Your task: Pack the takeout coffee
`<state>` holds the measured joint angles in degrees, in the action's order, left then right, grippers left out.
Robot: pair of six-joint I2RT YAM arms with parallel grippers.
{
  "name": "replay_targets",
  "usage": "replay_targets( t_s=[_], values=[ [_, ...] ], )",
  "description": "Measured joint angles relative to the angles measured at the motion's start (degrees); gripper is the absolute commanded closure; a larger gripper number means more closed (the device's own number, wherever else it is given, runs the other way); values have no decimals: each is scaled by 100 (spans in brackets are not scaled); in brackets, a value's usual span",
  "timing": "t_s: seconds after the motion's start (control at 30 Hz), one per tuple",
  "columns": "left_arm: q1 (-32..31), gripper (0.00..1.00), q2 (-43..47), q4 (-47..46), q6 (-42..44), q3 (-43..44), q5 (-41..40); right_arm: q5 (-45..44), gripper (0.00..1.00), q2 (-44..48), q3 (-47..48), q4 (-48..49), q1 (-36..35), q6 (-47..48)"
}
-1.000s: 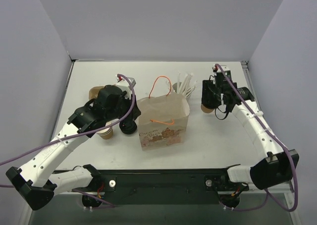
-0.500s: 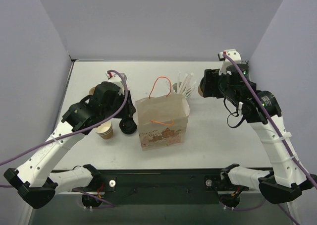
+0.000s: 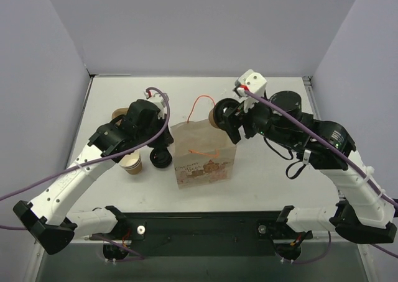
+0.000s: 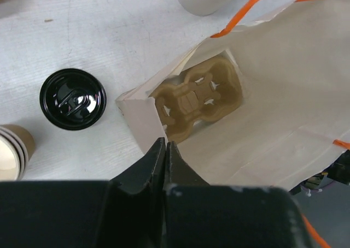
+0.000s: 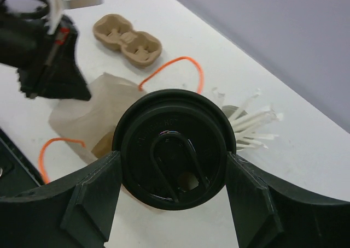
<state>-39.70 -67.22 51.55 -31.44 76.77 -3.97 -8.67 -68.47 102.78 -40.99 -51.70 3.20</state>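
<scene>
the paper bag [image 3: 205, 161] stands open in the middle of a white table [image 3: 273, 170], closed in by plain pale lilac walls [image 3: 199, 27] at the back and on both sides. the tabletop looks matte and faintly scuffed in the left wrist view. the bag's far orange handle [image 3: 202, 103] stands up, and the near one droops over its printed front.

the takeout coffee [image 3: 218, 116] is in the air just above the bag's far right corner, not inside. the right gripper [image 5: 174, 196] has a finger on each side of it, clamped on the black lid [image 5: 172, 149], which faces the wrist camera.

the left gripper [image 4: 165, 147] is at the bag's left end, its fingers [image 4: 153, 166] pressed together on the rim there (the paper runs straight into the pinch). down inside the bag lies a moulded pulp cup carrier [image 4: 199, 100].

just left of the bag a loose black lid [image 3: 160, 159] lies flat on the table, and left of that again is a stack of lidless tan cups [image 3: 131, 164]. a second pulp carrier [image 5: 127, 40] sits on the table behind the bag's left end. a pale cup of white stirrers [image 5: 249, 122] stands behind its right end.
</scene>
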Motion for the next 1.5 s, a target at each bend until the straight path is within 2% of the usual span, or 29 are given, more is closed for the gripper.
replay_targets(
  t_s=[0.27, 0.43, 0.6, 0.9, 1.2, 1.5],
  values=[
    [46, 100, 72, -968, 717, -264, 682, 581, 44, -168, -372, -13, -675, 450],
    [50, 100, 629, -1869, 1123, -1005, 1163, 610, 45, -166, -938, 9, -951, 754],
    [50, 100, 1331, -2745, 1366, -1860, 1521, 326, 45, -118, -1860, 133, -1600, 1095],
    [50, 100, 2035, -4000, 1574, -2719, 2168, -614, 47, 345, -3399, 887, -2702, 1545],
    [48, 100, 2396, -4041, 1930, -3095, 2583, -1204, 47, 684, -4159, 1663, -2817, 1582],
    [48, 100, 2524, -3753, 2210, -3230, 2682, -1257, 47, 669, -4520, 1910, -2785, 1453]
  ],
)
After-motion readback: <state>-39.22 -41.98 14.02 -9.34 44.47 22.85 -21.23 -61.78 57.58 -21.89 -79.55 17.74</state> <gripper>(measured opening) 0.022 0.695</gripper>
